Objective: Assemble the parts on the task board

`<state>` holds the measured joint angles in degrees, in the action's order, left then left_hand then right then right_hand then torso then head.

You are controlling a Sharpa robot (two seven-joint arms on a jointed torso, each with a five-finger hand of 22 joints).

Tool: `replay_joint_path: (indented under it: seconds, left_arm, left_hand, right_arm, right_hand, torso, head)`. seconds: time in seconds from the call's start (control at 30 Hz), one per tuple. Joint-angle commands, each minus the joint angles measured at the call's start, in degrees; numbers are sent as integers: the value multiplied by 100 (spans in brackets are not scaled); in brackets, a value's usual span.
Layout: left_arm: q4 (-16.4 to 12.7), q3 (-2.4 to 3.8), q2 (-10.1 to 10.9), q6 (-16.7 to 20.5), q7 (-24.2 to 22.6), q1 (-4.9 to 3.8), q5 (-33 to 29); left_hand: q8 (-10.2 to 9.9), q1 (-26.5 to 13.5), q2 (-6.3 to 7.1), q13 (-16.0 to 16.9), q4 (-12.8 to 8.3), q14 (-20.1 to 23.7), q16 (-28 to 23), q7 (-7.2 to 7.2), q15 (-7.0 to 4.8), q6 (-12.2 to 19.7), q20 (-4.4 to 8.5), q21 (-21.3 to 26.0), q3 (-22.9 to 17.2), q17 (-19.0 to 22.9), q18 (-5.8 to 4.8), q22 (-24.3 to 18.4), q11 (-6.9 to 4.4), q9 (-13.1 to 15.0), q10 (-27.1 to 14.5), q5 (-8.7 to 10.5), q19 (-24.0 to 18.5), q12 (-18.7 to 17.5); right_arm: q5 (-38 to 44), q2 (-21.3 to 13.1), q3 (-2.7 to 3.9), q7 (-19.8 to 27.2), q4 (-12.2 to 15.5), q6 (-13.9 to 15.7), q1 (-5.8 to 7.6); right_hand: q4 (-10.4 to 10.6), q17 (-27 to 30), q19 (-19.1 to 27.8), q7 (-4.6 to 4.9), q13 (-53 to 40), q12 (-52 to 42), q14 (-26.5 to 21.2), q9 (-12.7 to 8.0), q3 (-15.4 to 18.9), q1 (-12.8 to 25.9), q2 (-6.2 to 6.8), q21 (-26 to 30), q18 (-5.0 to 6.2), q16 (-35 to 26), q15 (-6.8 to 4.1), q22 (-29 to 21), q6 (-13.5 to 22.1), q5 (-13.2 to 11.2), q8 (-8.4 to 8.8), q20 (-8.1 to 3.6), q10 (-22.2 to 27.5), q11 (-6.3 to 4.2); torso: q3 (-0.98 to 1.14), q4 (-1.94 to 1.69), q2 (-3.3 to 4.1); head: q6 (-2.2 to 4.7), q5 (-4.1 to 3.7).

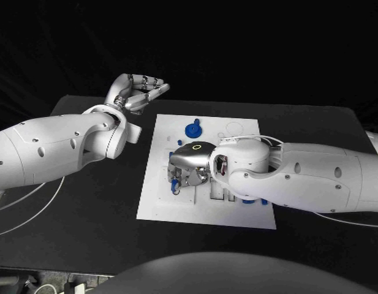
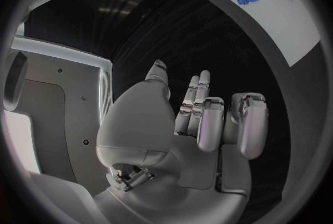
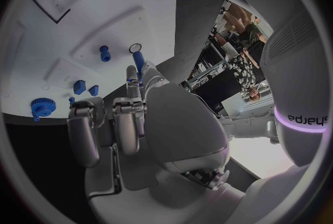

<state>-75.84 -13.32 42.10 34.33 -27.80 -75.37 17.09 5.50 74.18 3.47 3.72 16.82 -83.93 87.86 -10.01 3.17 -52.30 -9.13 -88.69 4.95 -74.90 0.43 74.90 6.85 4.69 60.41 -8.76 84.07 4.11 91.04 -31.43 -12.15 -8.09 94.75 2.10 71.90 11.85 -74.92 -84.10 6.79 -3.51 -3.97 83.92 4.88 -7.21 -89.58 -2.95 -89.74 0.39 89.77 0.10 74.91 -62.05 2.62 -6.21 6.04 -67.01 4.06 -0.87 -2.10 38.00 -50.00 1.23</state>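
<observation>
Right hand [image 1: 192, 166] pinching blue peg [image 3: 138, 60] over task board [image 1: 242, 214], likely for insertion | left hand [image 1: 136, 92] idling, fingers curled, holding nothing, off-board above desk [image 1: 83, 233].

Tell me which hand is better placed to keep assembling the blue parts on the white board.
Probably the right hand: it hangs over the white task board, pinching a blue peg. The left hand is raised off the board's far corner, holding nothing.
</observation>
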Motion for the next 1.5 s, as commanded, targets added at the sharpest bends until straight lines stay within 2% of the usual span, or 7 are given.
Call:
replay_joint_path:
  seconds: [0.03,0.53,0.9,1.5]
  left_arm:
    - [-18,6,-4,-53,-65,-4,-15]
    - [-11,6,-6,-54,-67,-4,-14]
    - [-10,7,-7,-61,-63,-4,-14]
    - [-14,7,1,-70,-55,-4,-14]
  left_hand:
    - [-18,13,-30,-6,-4,-435,24,-20,-4,-13,0,17,-38,-1096,-1,1454,20,-5,-28,-21,458,-24]
    - [-18,13,-30,-6,-4,-435,24,-20,-4,-13,0,17,-38,-1096,-1,1454,20,-5,-28,-21,458,-24]
    - [-18,13,-30,-6,-4,-435,24,-20,-4,-13,0,17,-38,-1096,-1,1454,20,-5,-28,-21,458,-24]
    - [-18,13,-30,-6,-4,-435,24,-20,-4,-13,0,17,-38,-1096,-1,1454,20,-5,-28,-21,458,-24]
  right_arm:
    - [157,18,1,69,-16,-175,-22]
    - [195,55,1,73,-64,-256,-44]
    - [236,54,1,43,-77,-368,-45]
    - [268,6,1,32,-72,-399,-45]
  right_hand:
    - [-5,-1508,-590,-10,8,32,608,6,-40,-46,-4,-26,-39,23,13,1509,-23,18,-12,46,22,21]
    - [-5,-1508,-590,-10,7,34,608,5,-43,-46,-4,-26,-39,23,10,1509,-21,18,-9,45,25,20]
    - [-4,-1508,-590,-10,7,35,608,4,-47,-47,-5,-26,-39,23,6,1509,-21,18,-7,44,27,19]
    - [-2,-1508,-590,-10,5,34,608,5,-50,-44,-5,-26,-39,23,1,1509,-28,17,-8,42,24,17]
  torso:
    - [1,0,-1]
    - [-2,-2,1]
    - [4,2,3]
    - [2,-2,7]
  head:
    - [0,-6]
    - [0,-21]
    - [0,-20]
    - [0,-34]
